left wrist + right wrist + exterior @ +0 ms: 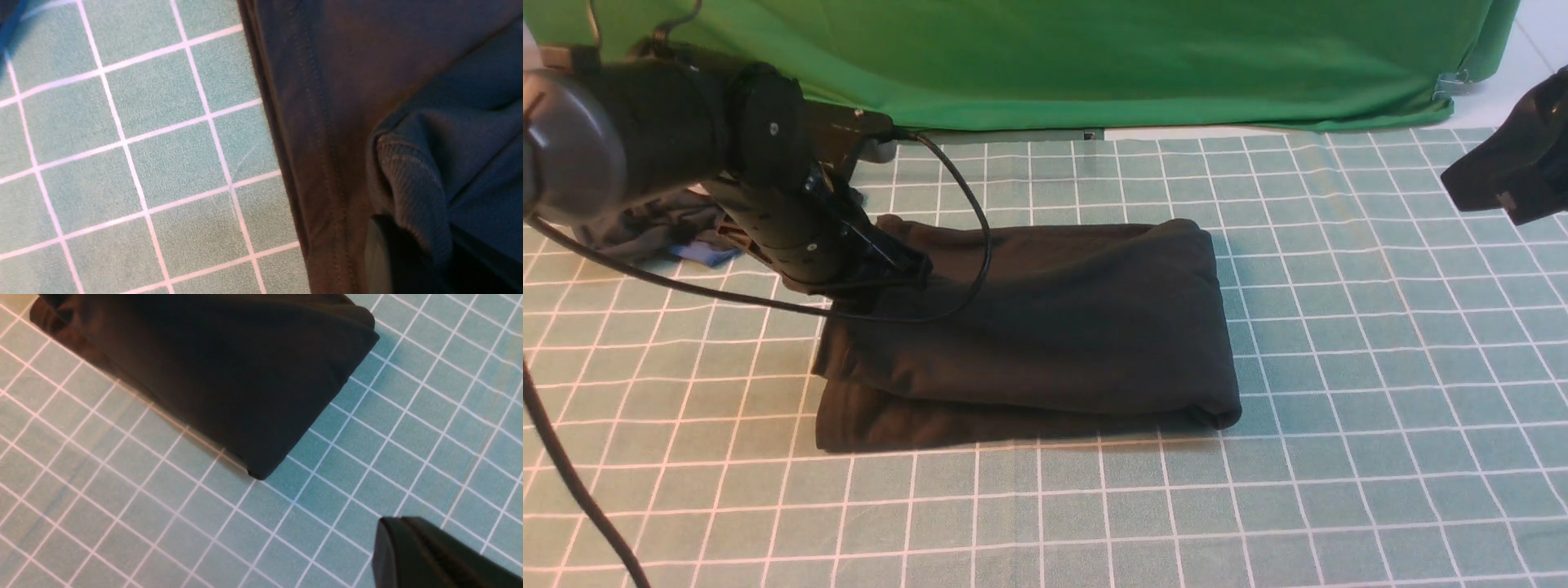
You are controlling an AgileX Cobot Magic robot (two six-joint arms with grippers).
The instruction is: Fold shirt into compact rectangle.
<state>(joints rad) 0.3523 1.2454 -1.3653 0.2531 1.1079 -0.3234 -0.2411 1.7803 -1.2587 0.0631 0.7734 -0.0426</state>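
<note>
At left gripper (907,263), folded shirt's (1045,327) far-left corner pinched

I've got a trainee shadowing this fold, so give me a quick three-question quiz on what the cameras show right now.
1. True or false: the folded black cotton shirt lies on the green checked tablecloth.
2. Which gripper is at the shirt's edge? A) left gripper B) right gripper
3. What hangs behind the table?

Key:
1. True.
2. A; the right one hovers apart from the shirt, over bare cloth.
3. A big bright green cloth.
</note>
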